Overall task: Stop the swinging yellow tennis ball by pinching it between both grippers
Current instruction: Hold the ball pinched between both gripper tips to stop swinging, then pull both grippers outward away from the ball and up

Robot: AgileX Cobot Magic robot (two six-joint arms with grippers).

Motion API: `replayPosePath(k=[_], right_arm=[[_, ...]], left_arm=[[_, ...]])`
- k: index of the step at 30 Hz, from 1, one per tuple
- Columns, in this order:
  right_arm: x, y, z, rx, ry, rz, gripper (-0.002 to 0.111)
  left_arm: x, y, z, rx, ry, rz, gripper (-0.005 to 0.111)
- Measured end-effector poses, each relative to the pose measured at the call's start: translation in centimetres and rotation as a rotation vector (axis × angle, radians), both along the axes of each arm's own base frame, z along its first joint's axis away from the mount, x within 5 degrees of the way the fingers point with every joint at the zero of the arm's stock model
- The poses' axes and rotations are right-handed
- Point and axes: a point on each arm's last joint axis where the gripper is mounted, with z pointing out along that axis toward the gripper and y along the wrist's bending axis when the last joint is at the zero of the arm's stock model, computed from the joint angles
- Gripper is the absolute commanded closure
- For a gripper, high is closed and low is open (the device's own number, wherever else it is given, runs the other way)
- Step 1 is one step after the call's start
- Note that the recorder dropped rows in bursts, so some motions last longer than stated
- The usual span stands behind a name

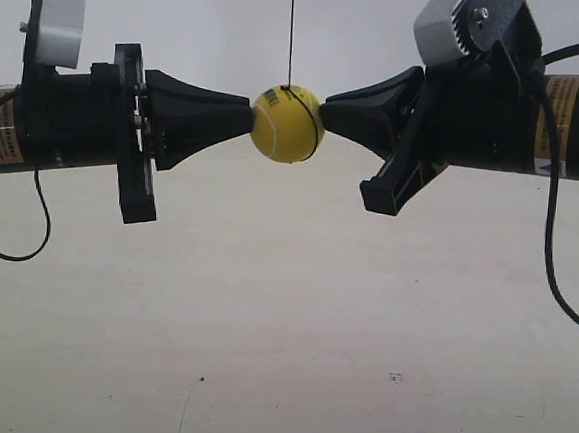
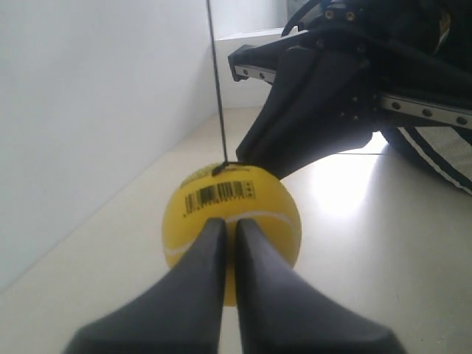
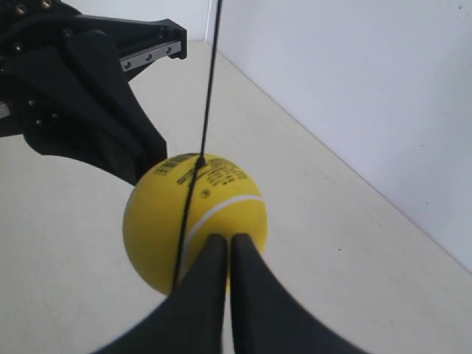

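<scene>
The left gripper [image 2: 230,221], black forked plastic, has its jaws closed together with a sliver between them, tips touching the bright yellow fuzzy tennis ball [image 2: 271,217]. The right gripper [image 3: 230,239] is likewise closed, against the opposite side. The ball hangs between them on a thin dark string [image 1: 291,26]. The contact spots are hidden behind the tips.

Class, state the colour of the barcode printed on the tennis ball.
Black barcode on the yellow tennis ball; clearest in the left wrist view.
</scene>
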Motion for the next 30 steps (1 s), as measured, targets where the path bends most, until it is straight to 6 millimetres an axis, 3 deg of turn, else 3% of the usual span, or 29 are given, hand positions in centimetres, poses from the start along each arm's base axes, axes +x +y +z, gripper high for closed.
replayPosePath(k=[20, 30], right_arm=[[0.1, -0.1, 0.0, -0.007, -0.002, -0.015, 0.108], [-0.9, -2.3, 3.2, -0.026, -0.065, -0.234, 0.108]], left_arm=[[0.0, 0.0, 0.0, 0.000, -0.001, -0.003, 0.102], [0.8, 0.4, 0.2, -0.001, 0.043, 0.109, 0.102]])
